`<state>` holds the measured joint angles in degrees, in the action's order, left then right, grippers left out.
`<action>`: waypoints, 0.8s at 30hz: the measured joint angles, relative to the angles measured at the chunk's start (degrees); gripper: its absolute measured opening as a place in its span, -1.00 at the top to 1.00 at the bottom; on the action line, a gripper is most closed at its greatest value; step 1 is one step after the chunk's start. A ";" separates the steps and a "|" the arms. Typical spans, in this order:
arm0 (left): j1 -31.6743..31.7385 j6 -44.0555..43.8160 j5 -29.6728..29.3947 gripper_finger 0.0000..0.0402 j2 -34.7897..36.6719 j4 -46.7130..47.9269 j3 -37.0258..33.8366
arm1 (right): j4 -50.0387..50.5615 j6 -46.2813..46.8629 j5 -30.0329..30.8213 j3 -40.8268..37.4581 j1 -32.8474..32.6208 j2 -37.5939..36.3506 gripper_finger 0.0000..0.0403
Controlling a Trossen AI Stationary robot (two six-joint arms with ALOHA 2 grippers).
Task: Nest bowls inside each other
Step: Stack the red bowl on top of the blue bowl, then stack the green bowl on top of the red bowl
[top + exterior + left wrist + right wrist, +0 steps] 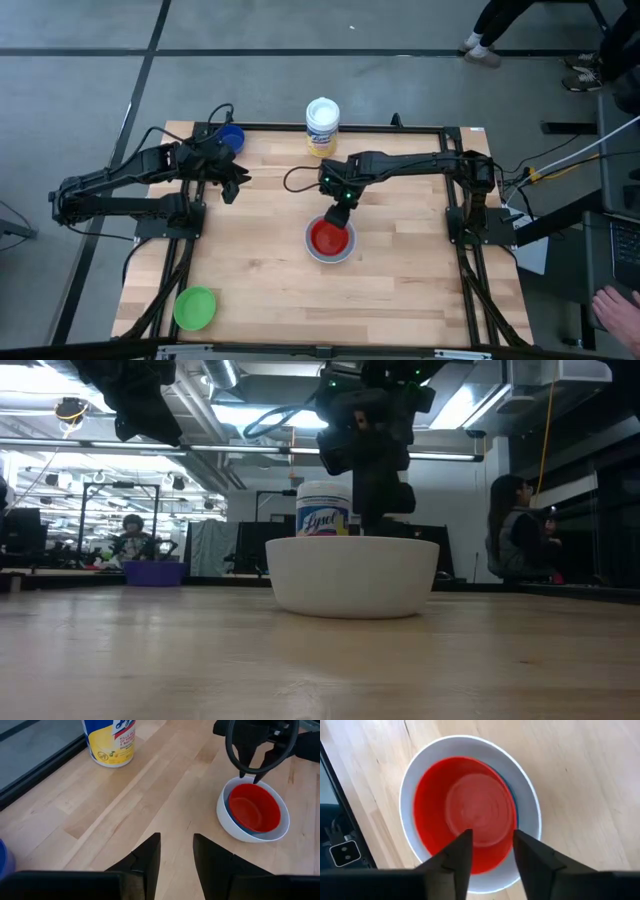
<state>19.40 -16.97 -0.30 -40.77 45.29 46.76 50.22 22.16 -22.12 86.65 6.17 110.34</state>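
A white bowl (330,241) stands on the wooden table near its middle. A light blue bowl (231,810) sits in it, and a red bowl (470,810) sits in that one. My right gripper (490,837) is open right over the red bowl, pointing steeply down. My left gripper (176,845) is open and holds nothing, raised at the table's far left. Beside it at the far left corner rests a dark blue bowl (232,137). A green bowl (195,307) rests at the near left corner. My right gripper stands open over the red bowl's rim (490,862), one finger on either side of it, coming from above. Whether a fingertip touches the rim, I cannot tell. The red bowl rests inside the light blue bowl.
A white canister with a yellow label (322,125) stands at the far edge, behind the stacked bowls. A cable (295,180) loops over the table by my right arm. Bare wood lies to the near right. People show in the room beyond the table.
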 joint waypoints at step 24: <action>-5.39 -2.16 16.03 0.44 -2.85 10.57 -7.95 | -23.01 6.65 -5.30 26.21 -0.02 -2.73 0.43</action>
<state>14.01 -19.13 15.74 -43.62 55.87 38.81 27.21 28.80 -27.42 112.87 6.16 107.62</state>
